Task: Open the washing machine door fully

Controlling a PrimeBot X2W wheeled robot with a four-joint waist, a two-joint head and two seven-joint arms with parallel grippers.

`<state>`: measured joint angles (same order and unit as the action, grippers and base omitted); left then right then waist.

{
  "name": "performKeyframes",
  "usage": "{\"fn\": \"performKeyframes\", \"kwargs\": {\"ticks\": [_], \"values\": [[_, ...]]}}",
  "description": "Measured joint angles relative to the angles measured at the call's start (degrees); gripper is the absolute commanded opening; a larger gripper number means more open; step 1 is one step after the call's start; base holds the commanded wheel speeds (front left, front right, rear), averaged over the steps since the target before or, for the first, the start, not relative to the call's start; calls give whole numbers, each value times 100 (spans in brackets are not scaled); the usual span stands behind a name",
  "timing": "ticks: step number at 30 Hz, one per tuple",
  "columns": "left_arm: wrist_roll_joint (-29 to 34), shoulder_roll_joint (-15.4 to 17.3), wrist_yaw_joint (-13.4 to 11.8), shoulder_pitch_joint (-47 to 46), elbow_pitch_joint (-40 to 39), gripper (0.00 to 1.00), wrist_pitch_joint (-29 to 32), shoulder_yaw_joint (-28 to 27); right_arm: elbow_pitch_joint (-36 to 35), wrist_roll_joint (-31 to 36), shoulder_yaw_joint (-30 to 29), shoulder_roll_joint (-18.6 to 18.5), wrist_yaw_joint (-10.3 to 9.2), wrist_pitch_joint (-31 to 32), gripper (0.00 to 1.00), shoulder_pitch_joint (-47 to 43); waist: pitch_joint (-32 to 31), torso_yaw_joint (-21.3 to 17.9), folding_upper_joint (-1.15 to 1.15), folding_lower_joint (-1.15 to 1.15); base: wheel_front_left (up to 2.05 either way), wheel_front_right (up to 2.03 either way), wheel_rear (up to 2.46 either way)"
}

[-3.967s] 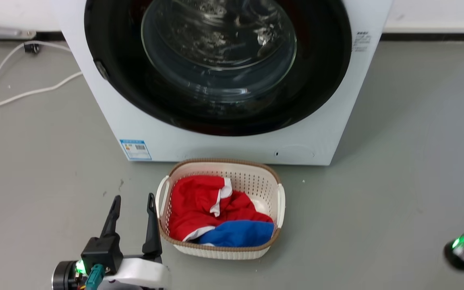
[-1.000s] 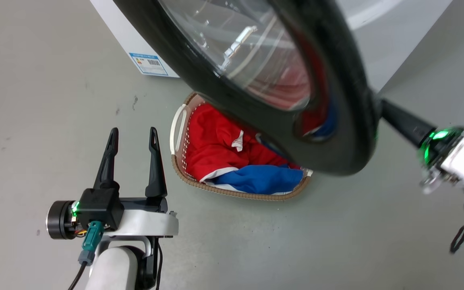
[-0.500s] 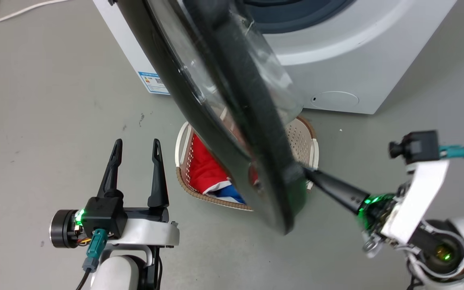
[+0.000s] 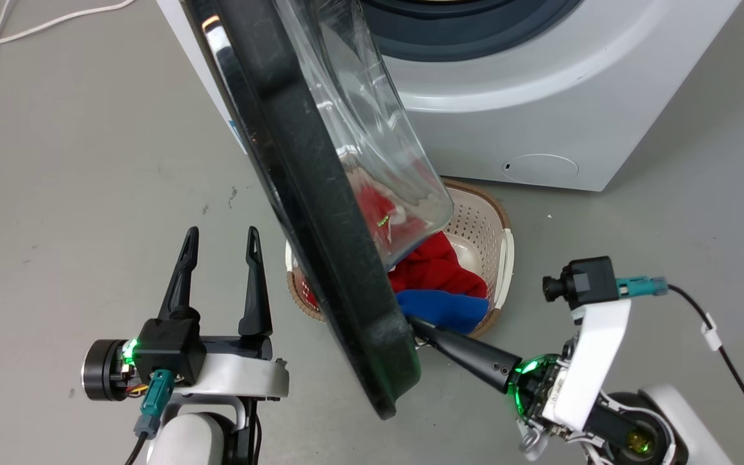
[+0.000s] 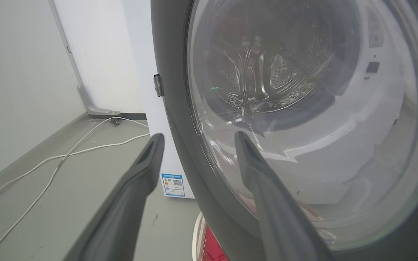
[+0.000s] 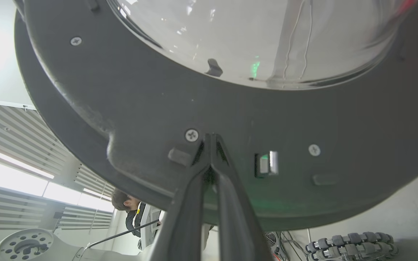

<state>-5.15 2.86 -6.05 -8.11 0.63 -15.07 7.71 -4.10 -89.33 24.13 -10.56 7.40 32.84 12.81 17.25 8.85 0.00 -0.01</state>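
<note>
The washing machine door [image 4: 301,181] stands open from the washing machine [image 4: 514,110], over the laundry basket [image 4: 478,226]. The right gripper [image 4: 416,323], fingers closed together, touches its inner rim. The left gripper [image 4: 222,232] is wide and empty.

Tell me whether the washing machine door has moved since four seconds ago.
Yes. The washing machine door lay flush on the washing machine front; now it stands swung out leftward, the right end effector against its inner rim.
</note>
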Motion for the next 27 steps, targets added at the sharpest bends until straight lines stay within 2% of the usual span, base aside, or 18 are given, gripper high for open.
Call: {"fn": "performKeyframes", "kwargs": {"ticks": [12,15,16,17,18,23,27], "values": [[1,0,0,82,56,100,0,-29,297,12,243,253,0,-68,0,-200,-155,-36,0,0,0,0,0],[12,0,1,133,73,100,0,-53,315,36,152,282,0,-261,0,-256,-245,-51,0,0,0,0,0],[24,0,2,163,78,100,0,-70,326,59,83,286,0,-347,28,-265,-283,-60,0,0,0,0,0],[40,0,8,198,83,100,0,-83,341,63,20,290,0,-437,47,-280,-323,-71,0,0,0,0,0],[44,0,10,232,96,100,0,-98,346,86,-43,288,0,-526,100,-312,-367,-82,0,0,0,0,0],[96,0,60,417,122,100,0,-193,147,432,-433,240,0,-1267,100,-410,-618,-152,0,0,0,0,0],[136,0,105,566,129,100,0,-282,-120,1276,-687,56,1,-2287,100,-444,-827,-225,0,0,0,0,0]]}}
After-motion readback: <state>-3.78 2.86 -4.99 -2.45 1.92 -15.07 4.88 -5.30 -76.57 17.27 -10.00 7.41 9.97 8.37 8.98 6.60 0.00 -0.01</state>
